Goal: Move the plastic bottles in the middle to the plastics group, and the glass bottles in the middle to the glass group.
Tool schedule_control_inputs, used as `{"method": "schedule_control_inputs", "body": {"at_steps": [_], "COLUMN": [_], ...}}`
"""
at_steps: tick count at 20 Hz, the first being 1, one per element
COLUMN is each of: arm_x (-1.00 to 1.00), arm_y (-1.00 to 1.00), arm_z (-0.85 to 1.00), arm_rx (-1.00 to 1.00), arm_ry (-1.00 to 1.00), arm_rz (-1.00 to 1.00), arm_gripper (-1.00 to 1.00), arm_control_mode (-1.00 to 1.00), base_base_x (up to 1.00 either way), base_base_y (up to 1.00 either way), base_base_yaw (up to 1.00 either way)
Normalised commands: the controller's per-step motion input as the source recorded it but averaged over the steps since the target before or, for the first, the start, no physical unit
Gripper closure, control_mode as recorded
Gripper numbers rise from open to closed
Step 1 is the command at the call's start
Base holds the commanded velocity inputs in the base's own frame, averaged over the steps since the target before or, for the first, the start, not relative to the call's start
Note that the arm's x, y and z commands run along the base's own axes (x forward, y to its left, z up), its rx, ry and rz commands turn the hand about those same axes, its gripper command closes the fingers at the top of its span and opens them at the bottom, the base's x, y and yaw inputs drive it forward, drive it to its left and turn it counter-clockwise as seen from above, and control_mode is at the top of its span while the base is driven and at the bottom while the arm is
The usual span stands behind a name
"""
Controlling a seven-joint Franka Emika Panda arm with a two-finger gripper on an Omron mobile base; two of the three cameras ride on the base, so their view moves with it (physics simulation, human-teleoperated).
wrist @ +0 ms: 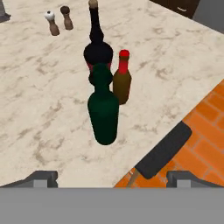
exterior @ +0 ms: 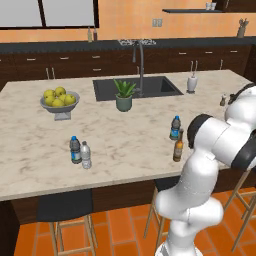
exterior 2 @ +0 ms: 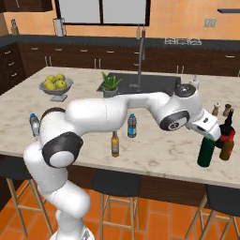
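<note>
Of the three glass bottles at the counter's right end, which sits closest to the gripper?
The dark green glass bottle, in front of the open gripper. The near-black red-banded bottle and red-capped brown bottle stand behind it.

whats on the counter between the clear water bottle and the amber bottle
Nothing: bare marble separates the clear water bottle from the amber bottle, seen in the left base view.

The marble counter [exterior: 130, 145] carries a bowl of yellow fruit [exterior: 59, 101] toward its left end and a potted plant [exterior: 124, 96] beside the sink [exterior: 135, 87]. Near the front edge, left, stand a blue-capped bottle [exterior: 75, 150] and a white-capped clear one [exterior: 86, 155] (just beside each other). Mid-counter stand a water bottle [exterior: 175, 128] and an amber bottle [exterior: 178, 148]. At the right front corner cluster a green bottle [wrist: 103, 109], a near-black bottle [wrist: 97, 43] and a red-capped brown bottle [wrist: 122, 78].
</note>
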Motion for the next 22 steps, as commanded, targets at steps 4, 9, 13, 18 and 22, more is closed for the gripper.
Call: {"method": "schedule_control_inputs", "body": {"at_steps": [4, 9, 13, 18, 22], "arm_x": [-0.22, -0.15, -0.03, 0.00, 0.00], "arm_y": [0.94, 0.97, 0.94, 0.89, 0.73], "arm_z": [0.23, 0.05, 0.00, 0.00, 0.00], "arm_rx": [-0.06, -0.01, 0.02, 0.12, 0.22], "arm_ry": [0.23, 0.17, 0.18, 0.22, 0.16], "arm_rz": [0.10, 0.12, 0.24, 0.34, 0.34], "arm_gripper": [-1.00, -1.00, -1.00, -1.00, -1.00], "arm_control_mode": [-1.00, -1.00, -1.00, -1.00, -1.00], "base_base_x": [0.00, 0.00, 0.00, 0.00, 0.00], "base_base_y": [0.00, 0.00, 0.00, 0.00, 0.00], "base_base_yaw": [0.00, 0.00, 0.00, 0.00, 0.00]}}
